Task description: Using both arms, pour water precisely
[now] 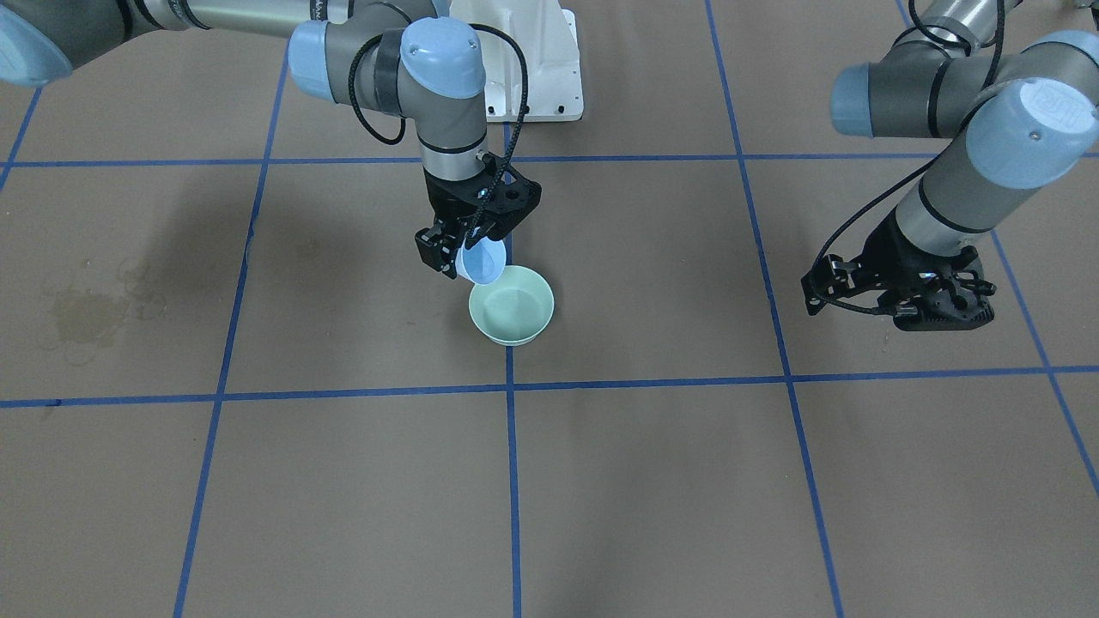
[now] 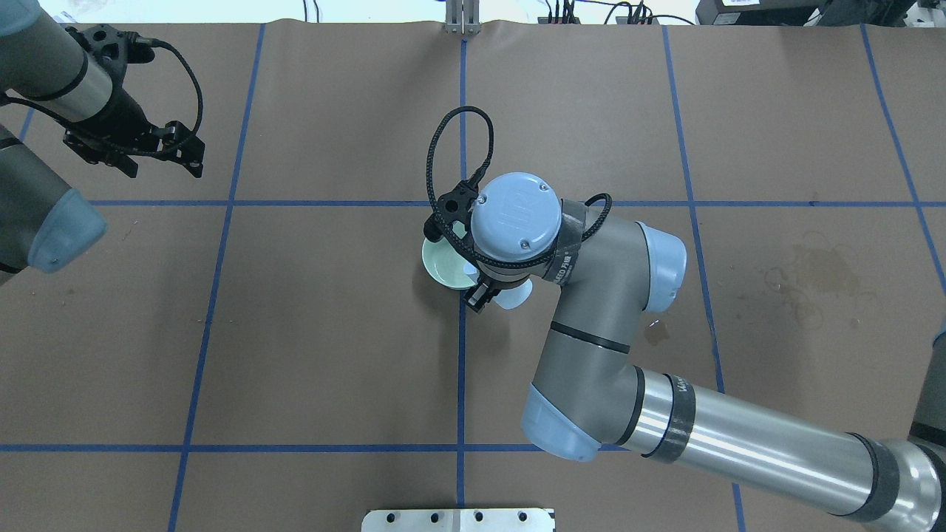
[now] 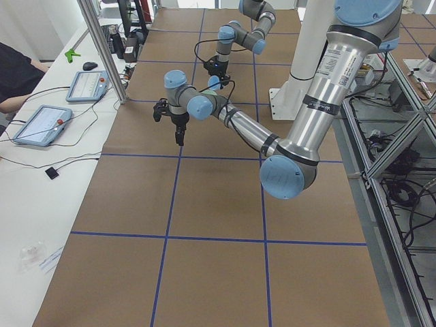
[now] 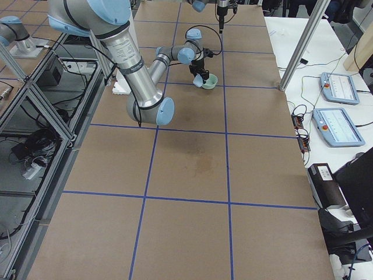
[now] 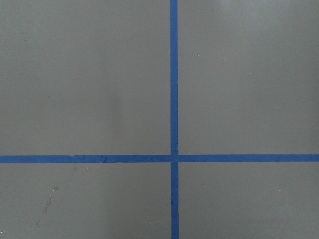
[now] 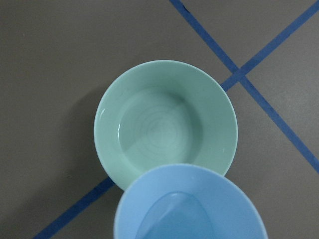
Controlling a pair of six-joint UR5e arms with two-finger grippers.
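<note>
The right arm (image 2: pixel 591 347) is reaching out over the middle of the counter (image 1: pixel 652 481), and its right hand (image 1: pixel 459 257) is clamping a light blue cup (image 1: pixel 482 262) around its sides, fingers pointing down. The cup is tipping toward a mint green bowl (image 1: pixel 515 330), mouth overlapping the bowl's rim at about 10 o'clock in the front-facing view. From the right wrist camera the cup is filling the frame at 6 o'clock of the bowl. The bowl is still empty, showing faint concentric rings in its bottom, and water seems to be pooling inside the tilted cup; no stream is showing between them. The bowl is sitting upright on the counter, just beside a crossing of blue tape lines (image 1: pixel 513 481).

The left arm (image 1: pixel 953 197) is holding well apart, out at 3 o'clock of the bowl in the front-facing view. Its left hand (image 1: pixel 932 313) is hovering above bare counter, carrying nothing that shows, and its fingers are apart. Its wrist camera is looking straight down on a tape crossing.

A dull brownish stain (image 1: pixel 86 313) is marking the counter at 9 o'clock of the bowl, well away.
</note>
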